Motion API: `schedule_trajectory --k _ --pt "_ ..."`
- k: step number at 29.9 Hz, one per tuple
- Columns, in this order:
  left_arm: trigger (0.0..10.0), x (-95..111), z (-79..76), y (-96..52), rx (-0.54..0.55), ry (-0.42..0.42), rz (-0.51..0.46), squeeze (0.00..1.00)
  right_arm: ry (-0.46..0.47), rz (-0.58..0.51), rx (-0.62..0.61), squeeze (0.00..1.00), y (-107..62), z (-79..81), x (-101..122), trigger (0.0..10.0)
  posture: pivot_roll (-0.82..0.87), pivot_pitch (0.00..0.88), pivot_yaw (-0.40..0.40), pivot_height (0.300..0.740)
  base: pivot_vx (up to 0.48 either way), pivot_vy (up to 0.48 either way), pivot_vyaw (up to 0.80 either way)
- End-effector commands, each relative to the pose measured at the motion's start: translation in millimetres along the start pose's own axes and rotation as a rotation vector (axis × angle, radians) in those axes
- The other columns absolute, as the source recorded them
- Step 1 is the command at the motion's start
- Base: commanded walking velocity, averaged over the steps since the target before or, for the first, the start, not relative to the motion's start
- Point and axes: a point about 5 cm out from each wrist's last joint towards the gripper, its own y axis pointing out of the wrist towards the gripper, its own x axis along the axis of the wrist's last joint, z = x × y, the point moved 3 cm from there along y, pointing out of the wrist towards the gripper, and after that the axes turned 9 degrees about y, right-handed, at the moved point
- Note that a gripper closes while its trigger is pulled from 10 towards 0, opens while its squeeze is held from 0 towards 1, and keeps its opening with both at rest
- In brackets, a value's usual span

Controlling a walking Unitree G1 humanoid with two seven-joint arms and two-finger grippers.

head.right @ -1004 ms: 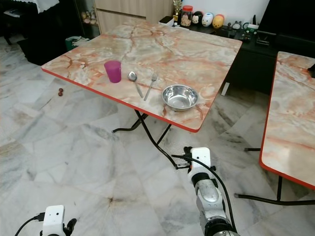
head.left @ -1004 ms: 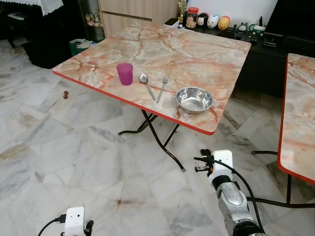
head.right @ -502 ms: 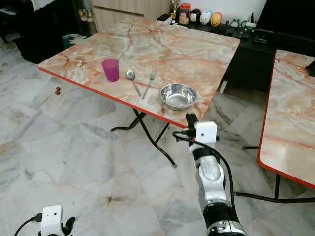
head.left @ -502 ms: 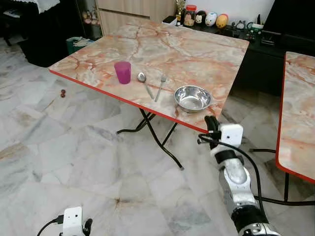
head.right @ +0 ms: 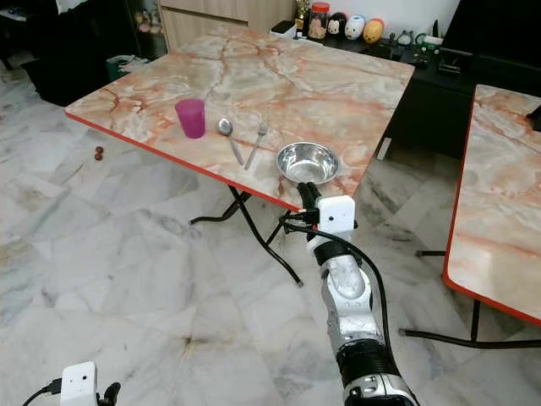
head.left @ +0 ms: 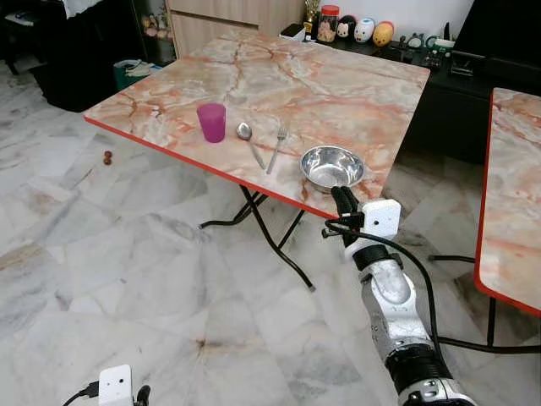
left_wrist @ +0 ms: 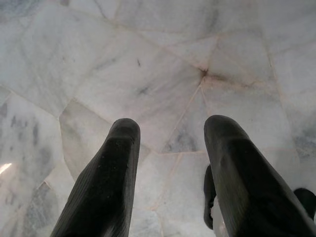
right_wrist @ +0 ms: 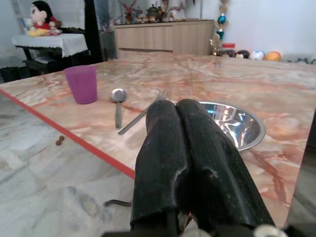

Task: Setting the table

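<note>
Just ahead of the right gripper [head.left: 343,201], the steel bowl [head.left: 332,167] is sitting empty near the table [head.left: 338,85] edge, with the gripper's fingers pressing together and gripping nothing. To the left of the bowl, the fork [head.left: 276,149] and spoon [head.left: 249,141] are lying lengthwise, pointing away, beside the purple cup [head.left: 211,122]. The left gripper [left_wrist: 170,148] is hanging spread apart over the floor.

- Floor [head.left: 127,279]: pale marble slabs with grey veining.
- Second marble-topped table [head.left: 511,194], red-edged, stands on the right, well apart from the first.
- Dark low cabinet [head.left: 448,110] behind the tables; on its top a row of round toy figures [head.left: 363,31] and a red-lidded jar [head.left: 329,25].
- Wooden sideboard [right_wrist: 158,37] against the far wall.
- Small dark object [head.left: 107,157] on the floor at left, kind unclear.
- Doll [right_wrist: 39,19] on a white-clothed table.
</note>
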Motion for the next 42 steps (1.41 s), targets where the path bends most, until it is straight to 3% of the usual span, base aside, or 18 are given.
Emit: schedule_trajectory --k 1,4,21,29,30,31,32,37,41,42 --pt "10.0 -7 1.3 -2.3 0.008 -0.004 0.019 0.00 0.016 -0.015 -0.014 0.00 5.3 -0.8 7 10.0 0.01 0.056 -0.004 0.740 0.319 0.000 0.00" --pt "10.0 -5 0.8 -1.7 0.006 -0.006 0.015 0.00 0.040 -0.003 -0.024 0.00 7.1 -1.6 7 10.0 0.01 0.055 -0.004 0.740 0.311 0.000 -0.80" --pt "10.0 -4 -2.2 -1.3 0.003 -0.005 0.006 0.00 0.049 -0.058 -0.010 0.00 13.0 5.4 21 10.0 0.01 0.035 -0.007 0.740 0.305 0.000 0.00" --pt "10.0 -3 -6.0 -1.7 -0.006 -0.015 -0.006 0.00 0.076 -0.103 -0.032 0.00 16.4 2.7 35 10.0 0.01 0.053 -0.009 0.740 0.000 0.000 0.00" --pt "10.0 -4 -6.4 -2.1 -0.008 -0.012 -0.002 0.00 0.077 -0.096 -0.044 0.60 17.2 0.1 37 10.0 0.01 0.053 -0.009 0.740 0.000 0.000 0.00" --pt "10.0 -5 -6.7 -2.3 -0.009 -0.010 0.001 0.00 0.075 -0.088 -0.052 0.60 17.7 -1.7 38 10.0 0.01 0.053 -0.009 0.740 0.000 0.000 0.00" --pt "10.0 -5 -7.0 -2.6 -0.010 -0.009 0.004 0.00 0.086 -0.089 -0.068 1.00 18.6 -4.9 40 10.0 0.01 0.056 -0.009 0.740 0.000 0.000 0.00" --pt "10.0 -7 -6.3 -3.1 -0.010 -0.009 0.008 0.00 0.090 -0.056 -0.190 1.00 21.2 -24.0 52 10.0 0.01 0.063 -0.007 0.740 0.000 0.000 0.00" --pt "10.0 -8 -6.0 -3.5 -0.012 -0.005 0.012 0.00 0.087 0.030 -0.243 1.00 18.4 -31.9 49 10.0 0.01 0.066 -0.006 0.740 0.000 0.000 0.00" --pt "10.0 -8 -5.8 -3.6 -0.013 -0.003 0.012 0.00 0.128 0.079 -0.247 1.00 16.4 -33.3 46 10.0 0.00 0.068 -0.004 0.740 0.000 0.000 0.00"
